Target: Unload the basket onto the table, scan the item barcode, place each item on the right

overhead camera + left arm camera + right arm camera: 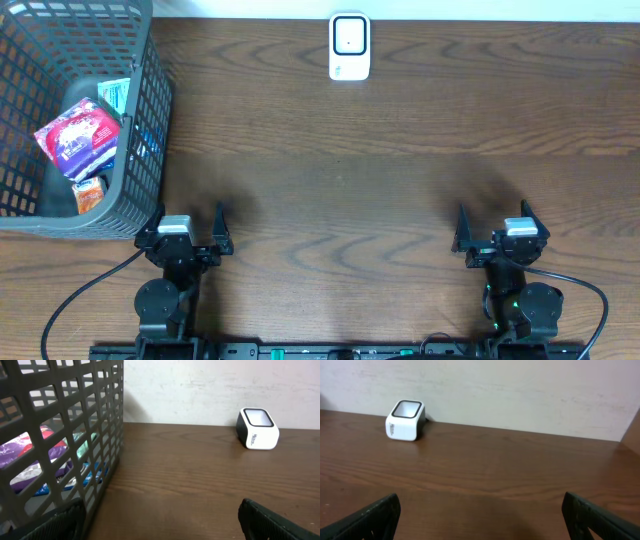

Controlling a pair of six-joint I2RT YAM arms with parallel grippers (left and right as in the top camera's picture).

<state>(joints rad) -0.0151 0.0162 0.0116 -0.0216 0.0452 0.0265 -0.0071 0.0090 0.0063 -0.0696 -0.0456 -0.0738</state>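
Observation:
A white barcode scanner (349, 46) with a dark-rimmed window stands at the table's far edge; it also shows as the scanner (257, 428) and the scanner (405, 420) in the wrist views. Packaged items lie in the grey basket (140, 150) at the left: a purple-and-red packet (79, 135), an orange pack (89, 196) and a teal pack (116, 93). The purple packet (30, 450) shows through the mesh. My left gripper (189, 222) stands open just below the basket's near corner, holding nothing. My right gripper (494, 222) is open and empty at the near right.
The basket wall (65, 435) rises close to my left gripper's left finger. Dark wooden table (340, 180) stretches between the grippers and the scanner. A pale wall (520, 390) backs the table. Black cables (70, 300) trail near the arm bases.

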